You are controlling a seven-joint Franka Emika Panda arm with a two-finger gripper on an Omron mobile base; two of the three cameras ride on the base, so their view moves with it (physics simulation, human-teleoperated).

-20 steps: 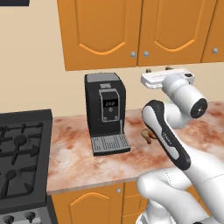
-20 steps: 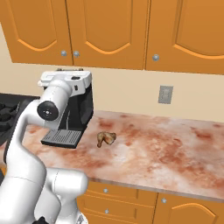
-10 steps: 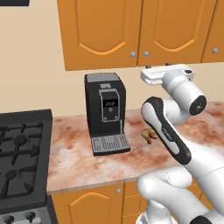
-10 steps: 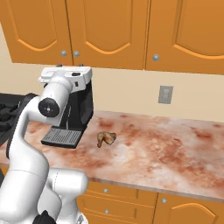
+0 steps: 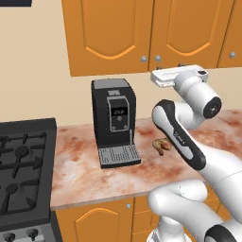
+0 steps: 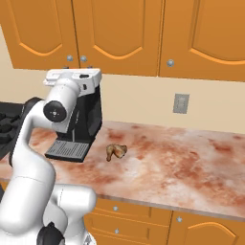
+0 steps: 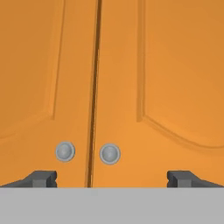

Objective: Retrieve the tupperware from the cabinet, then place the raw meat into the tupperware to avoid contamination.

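End effector spread wide, empty, fingertips cropped, facing closed cabinet, raw meat half-hidden behind arm.

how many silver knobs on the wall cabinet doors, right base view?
3: two side by side where the doors of the cabinet meet, above the arm; one on the next door right. Others may sit off-frame.

Smooth orange wooden cabinet, shiny metal knobs, mottled stone counter.
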